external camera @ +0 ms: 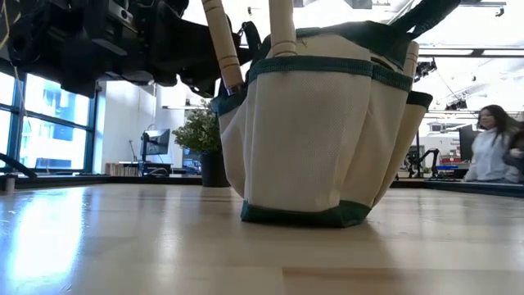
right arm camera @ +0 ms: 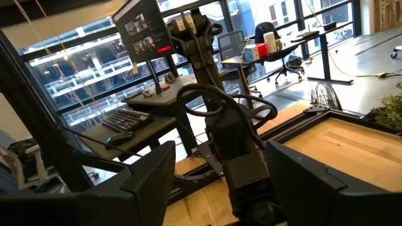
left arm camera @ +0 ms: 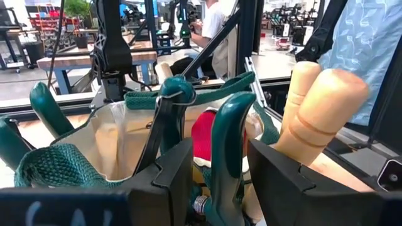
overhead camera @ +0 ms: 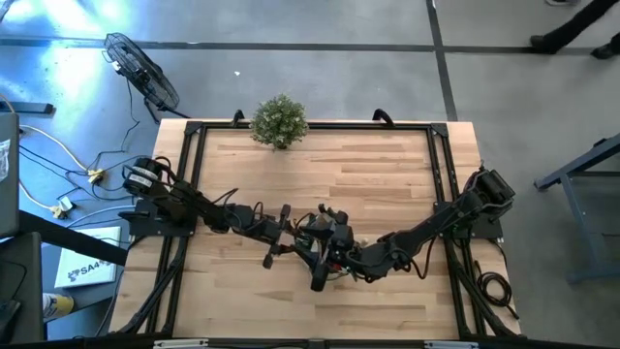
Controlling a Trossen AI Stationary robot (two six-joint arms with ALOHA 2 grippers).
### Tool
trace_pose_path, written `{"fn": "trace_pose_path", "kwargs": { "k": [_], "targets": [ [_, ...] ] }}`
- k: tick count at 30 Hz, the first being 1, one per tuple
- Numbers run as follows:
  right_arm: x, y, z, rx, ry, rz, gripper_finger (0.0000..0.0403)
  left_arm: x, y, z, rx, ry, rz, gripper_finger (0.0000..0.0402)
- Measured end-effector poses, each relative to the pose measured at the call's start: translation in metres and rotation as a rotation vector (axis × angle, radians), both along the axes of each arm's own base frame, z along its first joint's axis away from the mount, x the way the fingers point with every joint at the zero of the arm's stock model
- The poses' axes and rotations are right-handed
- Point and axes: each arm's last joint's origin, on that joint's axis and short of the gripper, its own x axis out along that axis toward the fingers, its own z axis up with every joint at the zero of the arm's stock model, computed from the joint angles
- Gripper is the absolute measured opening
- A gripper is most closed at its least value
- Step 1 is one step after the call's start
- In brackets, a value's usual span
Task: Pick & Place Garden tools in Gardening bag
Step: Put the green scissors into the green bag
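Left claw: my left gripper (left arm camera: 217,182) hangs over the mouth of the gardening bag (external camera: 319,123), its fingers parted a little, with the green-handled pruners (left arm camera: 225,135) standing between them; I cannot tell whether the pads are touching the handles.
Pruners: upright, blades down inside the bag, handles poking above the rim just ahead of the claw.
Beside the claw: two wooden tool handles (left arm camera: 317,103) stand to one side of it, close together and leaning out over the rim; a red piece (left arm camera: 202,135) sits behind the pruners, deeper in the bag.
Bag: it stands on the table (external camera: 123,246), near the front middle, under both arms.
Right claw: my right gripper (right arm camera: 217,182) is partly open with nothing in it, just beside the bag on the far side from the left claw.
Risk, snag: as I judge it, a finger lifting away could catch a pruner handle or the bag's loop handle (left arm camera: 157,100) and drag the bag over.
Risk, topple: the wooden handles lean outward; a nudge from the claw could tip them out.
Risk, arms: both wrists crowd the bag, so a careless retreat could knock one against the other.
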Motion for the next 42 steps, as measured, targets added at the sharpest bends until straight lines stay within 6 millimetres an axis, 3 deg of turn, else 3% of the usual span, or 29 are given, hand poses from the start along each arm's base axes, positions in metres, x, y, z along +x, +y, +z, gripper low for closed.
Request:
{"fn": "trace_pose_path", "kwargs": {
  "k": [17, 42],
  "targets": [
    [-0.002, 0.004, -0.003, -0.015, 0.026, 0.016, 0.0238, -0.004, 0.001, 0.018, 0.007, -0.079, 0.002, 0.0148],
    [-0.001, 0.004, -0.005, -0.005, 0.043, 0.036, 0.0238, -0.004, -0.001, 0.017, 0.071, -0.090, -0.055, 0.0148]
  ]
}}
